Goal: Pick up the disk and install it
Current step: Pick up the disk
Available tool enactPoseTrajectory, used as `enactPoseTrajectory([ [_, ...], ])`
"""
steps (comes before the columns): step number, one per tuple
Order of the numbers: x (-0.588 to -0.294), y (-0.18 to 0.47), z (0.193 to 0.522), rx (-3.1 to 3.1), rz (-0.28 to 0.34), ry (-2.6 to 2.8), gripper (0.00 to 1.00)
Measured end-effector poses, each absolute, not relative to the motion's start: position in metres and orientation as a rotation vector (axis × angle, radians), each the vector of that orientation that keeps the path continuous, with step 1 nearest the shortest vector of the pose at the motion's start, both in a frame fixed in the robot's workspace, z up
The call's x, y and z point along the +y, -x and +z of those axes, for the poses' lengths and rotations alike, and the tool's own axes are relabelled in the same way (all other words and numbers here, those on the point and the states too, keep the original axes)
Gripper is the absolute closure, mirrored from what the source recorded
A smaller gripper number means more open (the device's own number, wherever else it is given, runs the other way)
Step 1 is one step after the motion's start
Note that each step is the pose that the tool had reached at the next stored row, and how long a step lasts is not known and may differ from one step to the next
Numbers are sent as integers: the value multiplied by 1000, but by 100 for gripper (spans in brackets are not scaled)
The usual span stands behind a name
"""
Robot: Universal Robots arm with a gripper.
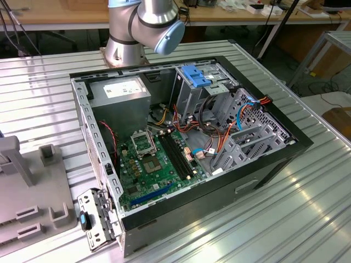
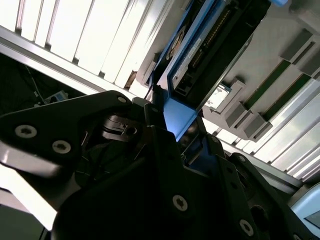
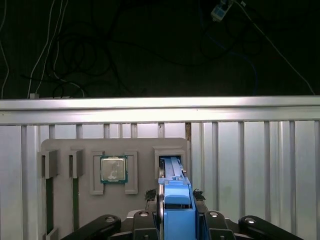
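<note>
**Hand (image 3: 176,220) clamped on the blue rail of the disk (image 3: 177,200) over its holder slot**

The hand is closed narrowly on the disk, and in both wrist views the blue side rail is pinched between the two fingers. The drive stands on edge and runs from the palm toward the grey holder tray (image 3: 65,150). The tray's slot (image 3: 172,162) is seen in line with the rail, just beyond its end. Whether the drive's far edge sits inside the slot or just clear of it cannot be told.

The step in hand is judged to be the pick-up from the tray. It is best done as a straight pull along the slot's own line, with no twist, so that the rails are not bound against the slot walls. Because the grip is taken on plastic rather than on the metal body, some flex is to be expected, and the drive should be held square to the fingers. A processor chip (image 3: 113,169) lies in the pocket beside the slot and should not be brushed.

Farther off, the ribbed tabletop (image 3: 250,165) carries the open computer case (image 1: 263,164). Its blue-topped drive cage (image 1: 194,76) stands well apart from the tray, which lies at the exterior view's left.
</note>
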State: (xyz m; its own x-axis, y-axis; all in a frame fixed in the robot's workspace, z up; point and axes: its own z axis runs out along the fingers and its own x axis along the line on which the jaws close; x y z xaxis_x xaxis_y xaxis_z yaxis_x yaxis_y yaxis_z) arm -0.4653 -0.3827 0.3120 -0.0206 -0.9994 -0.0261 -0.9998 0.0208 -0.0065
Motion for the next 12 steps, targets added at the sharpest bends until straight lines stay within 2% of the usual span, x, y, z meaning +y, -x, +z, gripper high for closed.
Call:
enactPoseTrajectory([
  [7, -381, 465, 317, 2228, 14, 2184, 63],
  [12, -381, 465, 332, 2227, 8, 2185, 63],
])
